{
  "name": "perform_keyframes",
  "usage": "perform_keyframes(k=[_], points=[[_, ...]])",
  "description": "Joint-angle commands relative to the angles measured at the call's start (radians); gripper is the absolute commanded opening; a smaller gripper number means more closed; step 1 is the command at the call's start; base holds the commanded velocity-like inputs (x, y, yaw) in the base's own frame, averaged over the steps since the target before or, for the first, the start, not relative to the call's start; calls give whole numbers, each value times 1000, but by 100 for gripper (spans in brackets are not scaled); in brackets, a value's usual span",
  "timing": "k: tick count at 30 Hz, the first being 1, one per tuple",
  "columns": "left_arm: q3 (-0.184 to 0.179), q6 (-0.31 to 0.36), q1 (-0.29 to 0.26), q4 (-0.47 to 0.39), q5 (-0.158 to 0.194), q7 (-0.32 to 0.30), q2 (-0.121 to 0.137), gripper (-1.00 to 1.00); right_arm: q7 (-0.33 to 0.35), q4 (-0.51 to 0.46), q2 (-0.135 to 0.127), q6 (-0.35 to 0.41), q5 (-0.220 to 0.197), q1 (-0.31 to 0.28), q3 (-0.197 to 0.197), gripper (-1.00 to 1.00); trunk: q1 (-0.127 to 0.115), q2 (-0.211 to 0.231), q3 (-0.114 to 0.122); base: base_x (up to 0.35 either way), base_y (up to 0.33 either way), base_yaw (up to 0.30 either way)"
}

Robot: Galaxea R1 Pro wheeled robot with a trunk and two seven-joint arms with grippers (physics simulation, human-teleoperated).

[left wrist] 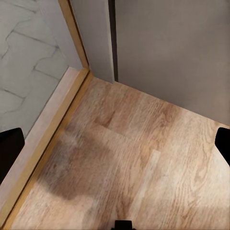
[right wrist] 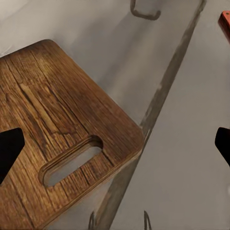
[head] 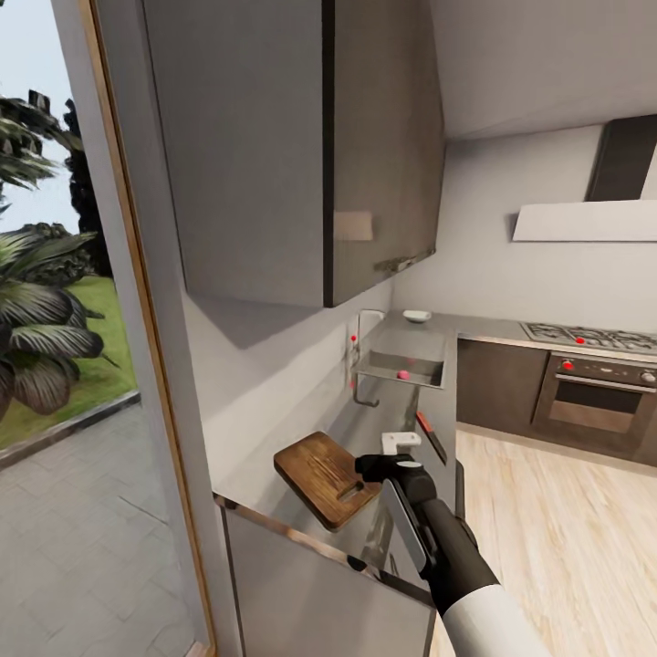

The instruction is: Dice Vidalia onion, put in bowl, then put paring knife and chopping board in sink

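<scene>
The brown chopping board (head: 321, 473) lies at the near end of the glossy grey countertop (head: 401, 401), its slot hole toward me. My right gripper (head: 371, 467) hovers open just over that handle end; in the right wrist view the board (right wrist: 57, 124) sits under the gripper (right wrist: 115, 148), with black fingertips (right wrist: 9, 148) wide apart. The paring knife (head: 429, 432) lies beyond on the counter, its red handle (right wrist: 224, 21) at the frame's corner. The pinkish Vidalia onion (head: 402, 374) rests in the sink (head: 436, 372). The white bowl (head: 417, 316) stands behind the sink. My left gripper (left wrist: 115, 146) hangs open over wood floor.
Dark upper cabinets (head: 301, 146) hang over the counter. A tap (head: 363, 319) stands at the sink's wall side. A hob (head: 593, 338) and oven (head: 593, 401) line the far wall. A glass door frame (head: 146, 319) stands at my left; wood floor (head: 557, 529) opens to the right.
</scene>
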Motion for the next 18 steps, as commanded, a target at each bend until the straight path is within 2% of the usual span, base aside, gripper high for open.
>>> perform_keyframes(k=[1, 8, 15, 18], points=[[1, -2, 0, 0, 1, 0, 0, 100, -9, 2, 0, 2, -10, 0, 1, 100, 0, 0, 0, 4, 3, 0], [-1, -2, 0, 13, 3, 0, 0, 100, -11, 30, 0, 1, -9, 0, 1, 100, 0, 0, 0, 1, 1, 0], [-2, -2, 0, 117, 5, 4, 17, 100, -11, 48, 0, -1, -9, 0, 0, 100, 0, 0, 0, 0, 0, 0], [-2, -2, 0, 192, 5, 3, 19, 100, -11, 53, 0, -1, -9, 0, -1, 100, 0, 0, 0, 0, 0, 0]])
